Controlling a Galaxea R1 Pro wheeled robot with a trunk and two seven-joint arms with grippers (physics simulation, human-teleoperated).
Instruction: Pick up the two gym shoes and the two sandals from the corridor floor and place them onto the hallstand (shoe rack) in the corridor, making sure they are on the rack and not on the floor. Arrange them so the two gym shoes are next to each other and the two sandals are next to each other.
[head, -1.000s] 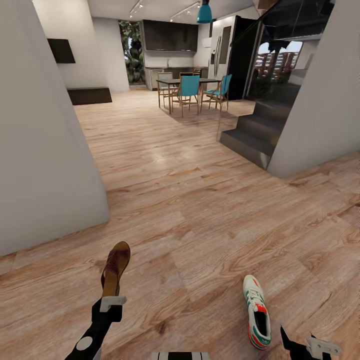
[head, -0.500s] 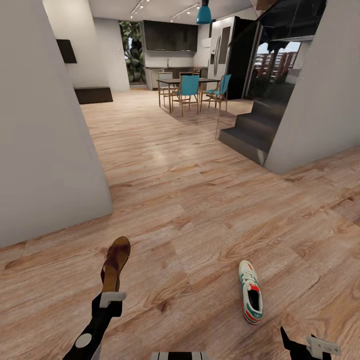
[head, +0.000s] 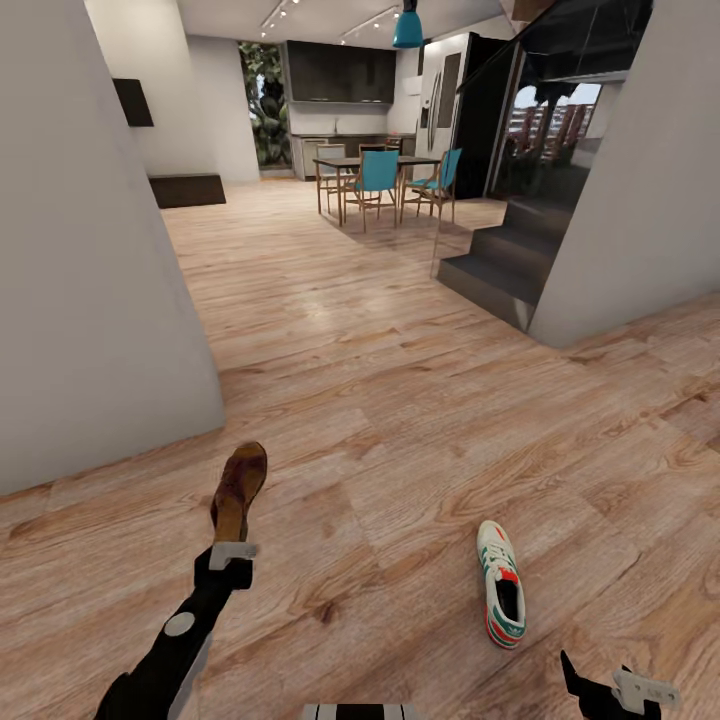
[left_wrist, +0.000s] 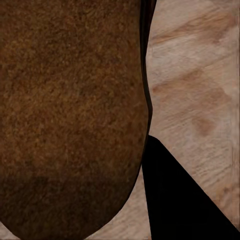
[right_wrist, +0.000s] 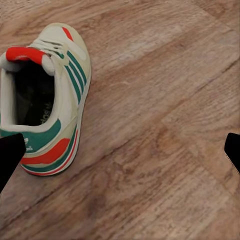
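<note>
1. One sandal (head: 238, 491) is being carried higher and farther forward than half a second ago, clamped in the left gripper (head: 231, 552).
2. One gym shoe (head: 501, 596) is being left on the corridor floor (head: 400, 440); the right gripper (head: 600, 688), fingers apart, is being held beside it.
3. Ahead, grey walls (head: 70, 300) and stairs (head: 510, 260) are being faced.

One sandal (head: 238, 490) is held up at near left, and one gym shoe (head: 501, 596) lies on the floor at near right. Two tools are in view: the left tool (head: 232, 553) holding the sandal, and the right tool (head: 610, 688) at the near right corner. Far off stand one dining table (head: 372, 164) and what look like two teal chairs (head: 378, 176), though the distance blurs the count. One teal lamp (head: 407, 27) hangs above.
</note>
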